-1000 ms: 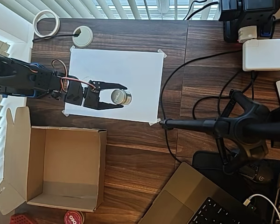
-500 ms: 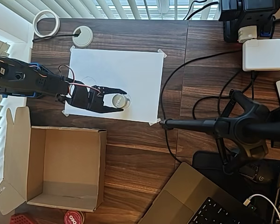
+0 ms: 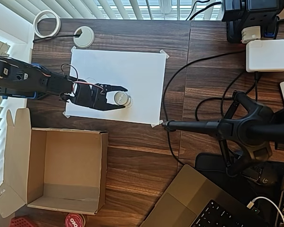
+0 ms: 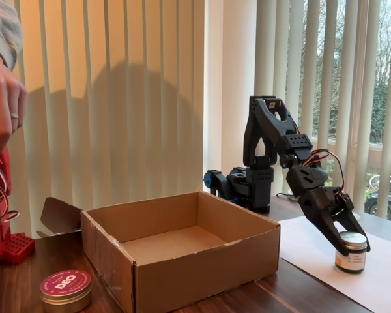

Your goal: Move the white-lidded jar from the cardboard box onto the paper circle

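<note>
Placement is the step in hand. In the overhead view the jar (image 3: 119,98) stands on the white sheet (image 3: 137,71), well away from the box (image 3: 61,168), which lies empty toward the lower left. The gripper (image 3: 118,97) straddles the jar — one finger above it in the picture, one below, both close against its sides. The pencilled circle shows faintly left of the jar, partly under the claw, so the jar sits off its mark.

In the fixed view the arm reaches down to the right, and the gripper (image 4: 350,242) is clamped round the jar (image 4: 350,253) just under its lid. The jar stands upright, its base on the sheet (image 4: 378,287) or very near it — contact is hard to judge from here. The box (image 4: 182,251) is left of it, open and bare inside.

Next, I judge, the fingers should part without nudging the jar, then the arm should lift straight clear.
</note>
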Tool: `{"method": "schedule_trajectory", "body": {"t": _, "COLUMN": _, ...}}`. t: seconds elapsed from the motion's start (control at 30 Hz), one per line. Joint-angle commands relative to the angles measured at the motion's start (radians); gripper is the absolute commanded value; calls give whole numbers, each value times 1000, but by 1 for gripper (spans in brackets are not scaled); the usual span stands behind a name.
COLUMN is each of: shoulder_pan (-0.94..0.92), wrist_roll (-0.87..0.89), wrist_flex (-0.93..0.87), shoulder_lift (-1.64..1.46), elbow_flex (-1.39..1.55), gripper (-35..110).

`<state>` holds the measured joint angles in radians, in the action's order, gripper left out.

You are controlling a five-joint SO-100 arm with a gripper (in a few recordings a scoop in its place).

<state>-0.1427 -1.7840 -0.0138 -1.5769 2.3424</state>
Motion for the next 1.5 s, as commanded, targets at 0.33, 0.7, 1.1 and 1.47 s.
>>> {"method": "schedule_trajectory", "body": {"t": 0.33, "shoulder_pan": -18, "wrist_roll": 8, "wrist_flex": 54, "shoulder_lift": -17, "elbow_flex": -71, "gripper": 0}}
{"method": "schedule_trajectory", "body": {"t": 0.7, "shoulder_pan": -37, "wrist_roll": 6, "wrist_flex": 63, "shoulder_lift": -6, "elbow_flex": -86, "gripper": 0}}
{"method": "schedule_trajectory", "body": {"t": 1.1, "shoulder_pan": -40, "wrist_roll": 5, "wrist_flex": 83, "shoulder_lift": -8, "elbow_flex": -83, "gripper": 32}}
{"method": "schedule_trajectory", "body": {"t": 1.47, "shoulder_pan": -32, "wrist_roll": 44, "wrist_flex": 133, "shoulder_lift": -124, "elbow_flex": -67, "gripper": 41}}
